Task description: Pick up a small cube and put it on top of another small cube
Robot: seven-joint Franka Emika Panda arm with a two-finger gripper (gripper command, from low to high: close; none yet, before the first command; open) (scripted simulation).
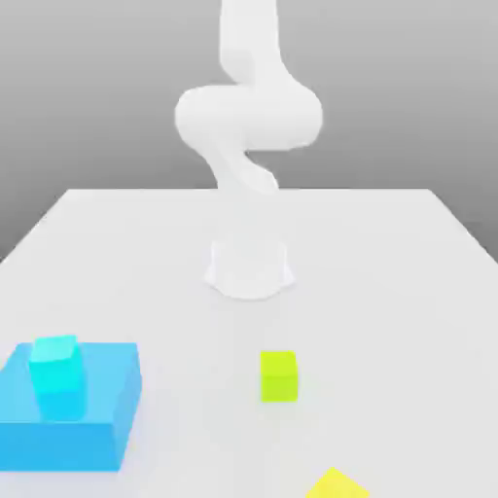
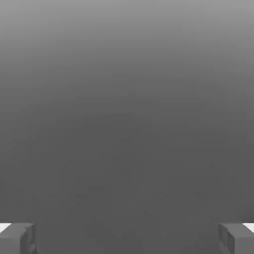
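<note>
Three coloured pieces lie on my white table (image 1: 389, 253) in the exterior view: a small cyan cube (image 1: 54, 377) sitting on top of a larger blue block (image 1: 92, 428) at the near left, a small lime-green cube (image 1: 278, 376) standing alone near the middle, well apart from the blue block, and a yellow piece (image 1: 337, 483) cut off by the near edge at the right. My arm (image 1: 248, 126) rises from its base on the far side of them, folded high above the surface.

Through the hand view, my gripper (image 2: 127, 238) is released, its fingers (image 2: 17, 238) spread wide with nothing between them, over plain grey ground.

Risks, as I judge them: no cube sits under the hand, so a blind descent would close on air. Coming down off-centre on the green cube could nudge it away, and a careless release could leave it skewed or tumbling off its target.
</note>
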